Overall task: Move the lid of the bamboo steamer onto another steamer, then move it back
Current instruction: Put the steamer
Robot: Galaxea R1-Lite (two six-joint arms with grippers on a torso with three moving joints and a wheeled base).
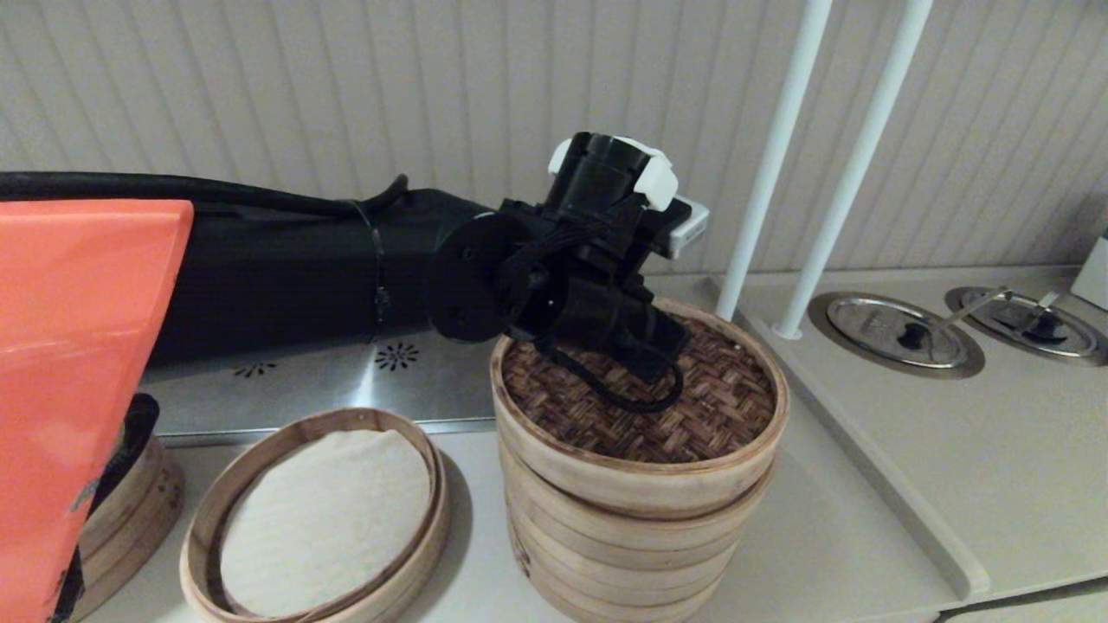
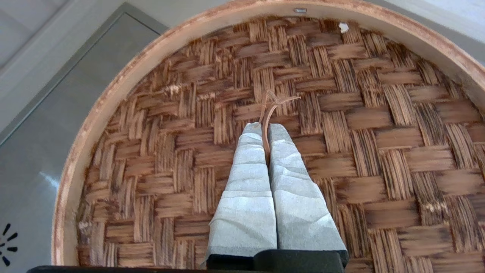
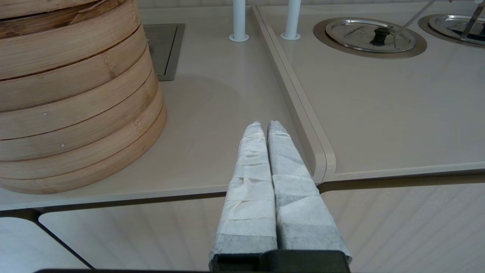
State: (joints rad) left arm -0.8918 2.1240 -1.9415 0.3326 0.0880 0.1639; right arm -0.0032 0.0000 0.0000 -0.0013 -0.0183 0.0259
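The bamboo steamer lid (image 1: 692, 415), dark woven top with a pale rim, is held, not yet seated, atop the tall steamer stack (image 1: 623, 554) at the centre. My left gripper (image 1: 647, 368) reaches down onto its middle. In the left wrist view the left gripper (image 2: 265, 129) is shut on the twine loop (image 2: 273, 104) of the lid (image 2: 360, 113). The other steamer (image 1: 346, 419), a low ring with a white cloth liner (image 1: 329, 510), stands to the left of the stack, uncovered. My right gripper (image 3: 264, 125) is shut on nothing, parked over the counter's front edge right of the stack (image 3: 68, 94).
Two white poles (image 1: 770, 164) rise right behind the stack. Two steel lids with black knobs (image 1: 896, 333) lie in the raised counter at the right. An orange panel (image 1: 69, 389) fills the left, with another bamboo steamer (image 1: 138, 510) below it. A steel plate (image 1: 346, 372) lies behind.
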